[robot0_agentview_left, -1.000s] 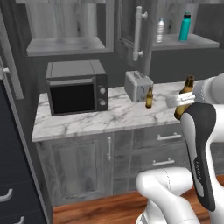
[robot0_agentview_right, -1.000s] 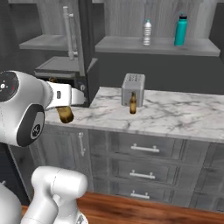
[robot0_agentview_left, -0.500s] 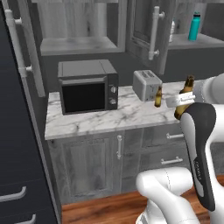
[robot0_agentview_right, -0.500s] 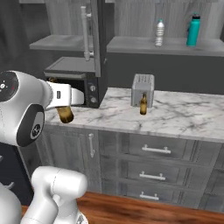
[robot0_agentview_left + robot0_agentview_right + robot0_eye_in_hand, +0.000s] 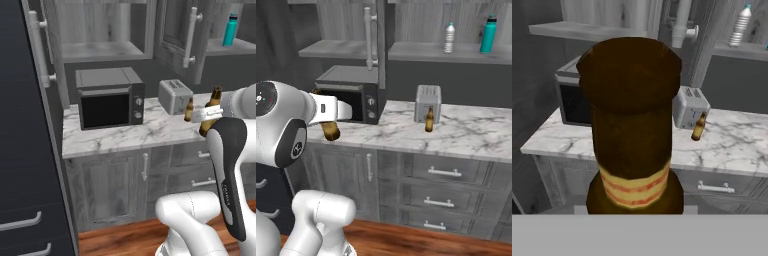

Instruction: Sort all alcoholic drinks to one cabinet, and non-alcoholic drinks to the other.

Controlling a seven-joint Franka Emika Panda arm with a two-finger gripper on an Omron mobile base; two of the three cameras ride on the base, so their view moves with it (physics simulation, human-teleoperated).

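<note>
gripping one amber beer bottle beside the counter

holding a slim amber-brown glass beer bottle (image 5: 632, 125) upright, the white arm's two-finger gripper (image 5: 331, 117) is sitting closed around the bottle's body, with the long neck rising above the fingers in the left base view (image 5: 215, 96) and the rounded base hanging below them in the right base view (image 5: 331, 131). in the hand view the bottle is standing right in front of the fingers, showing a pale label with red stripes around its neck.

beyond the fingers, a second amber-brown long-necked beer bottle (image 5: 429, 120) is standing upright on the white marble counter (image 5: 471, 135), just in front of a small grey metal toaster (image 5: 427, 102). a black and grey microwave (image 5: 107, 97) is resting on the same counter, to the far side of the toaster from the drawers.

above and past the fingers, a dark grey wood-grain wall cabinet (image 5: 406, 51) is standing open, its door carrying a thick pale cylindrical bar handle (image 5: 370, 35). on the grey shelf of the other wall cabinet (image 5: 471, 52), a clear ribbed plastic water bottle with a white cap (image 5: 449, 38) and a teal cylindrical flask with a dark cap (image 5: 487, 34) are standing upright, near each other but apart. the held bottle is hanging well below both shelves.
</note>
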